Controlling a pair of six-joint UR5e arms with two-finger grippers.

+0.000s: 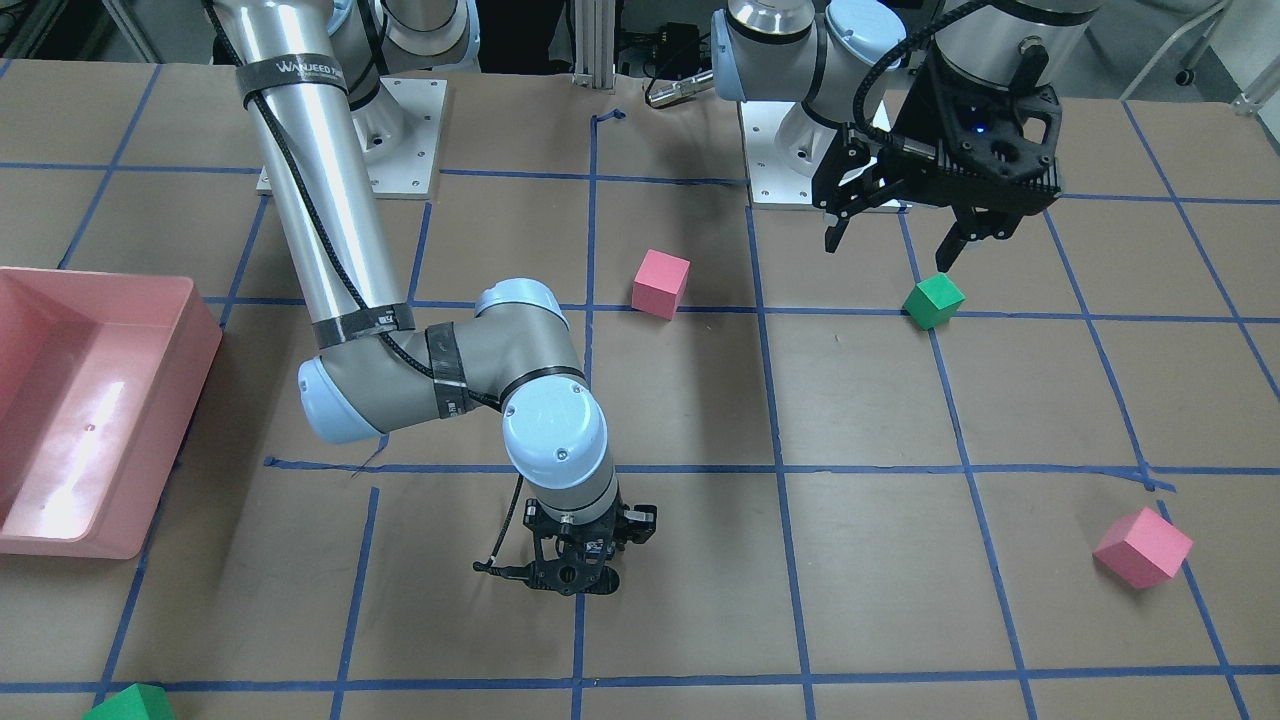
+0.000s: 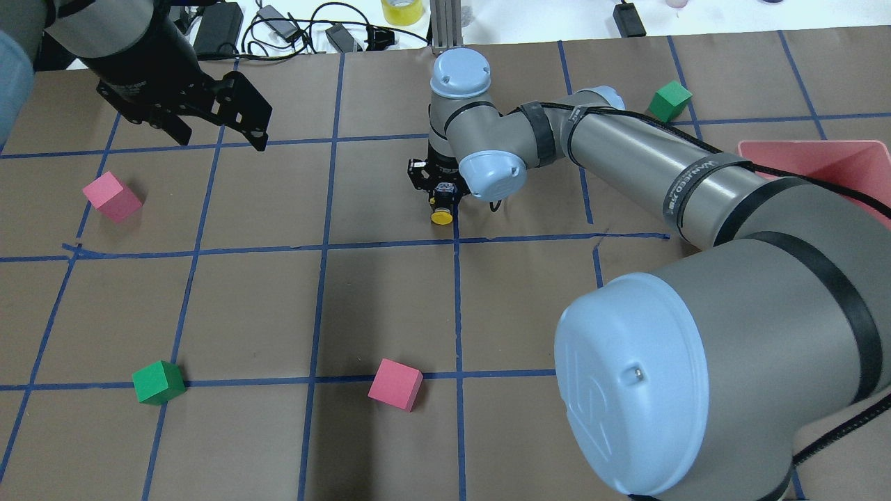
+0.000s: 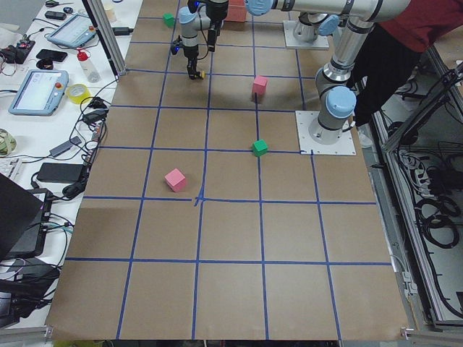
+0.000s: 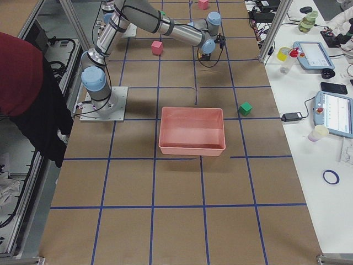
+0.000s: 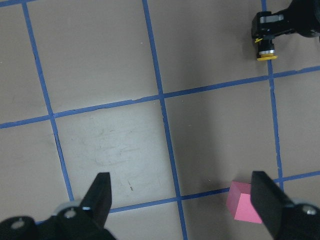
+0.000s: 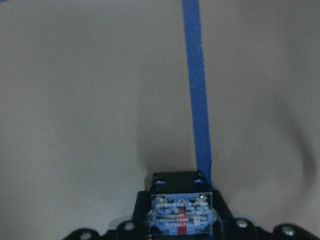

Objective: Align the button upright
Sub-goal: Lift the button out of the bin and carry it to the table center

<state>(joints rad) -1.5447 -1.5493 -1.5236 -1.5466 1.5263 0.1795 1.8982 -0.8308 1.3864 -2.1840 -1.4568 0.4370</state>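
The button (image 2: 440, 216) has a yellow cap and lies on its side, cap pointing toward the robot, low over the table beyond its middle. My right gripper (image 2: 438, 198) points down and is opening around the button's body. In the right wrist view the whitish contact block (image 6: 181, 214) sits between the fingers. From the front the right gripper (image 1: 575, 580) hides the button. The left wrist view shows the button (image 5: 266, 52) at its top right. My left gripper (image 2: 219, 139) is open and empty, raised above the table's far left, well apart from the button.
A pink cube (image 2: 395, 384) and a green cube (image 2: 159, 382) sit near the robot. Another pink cube (image 2: 111, 196) sits at the left, below the left gripper. A second green cube (image 2: 669, 100) sits far right. A pink bin (image 2: 807, 149) stands at the right edge.
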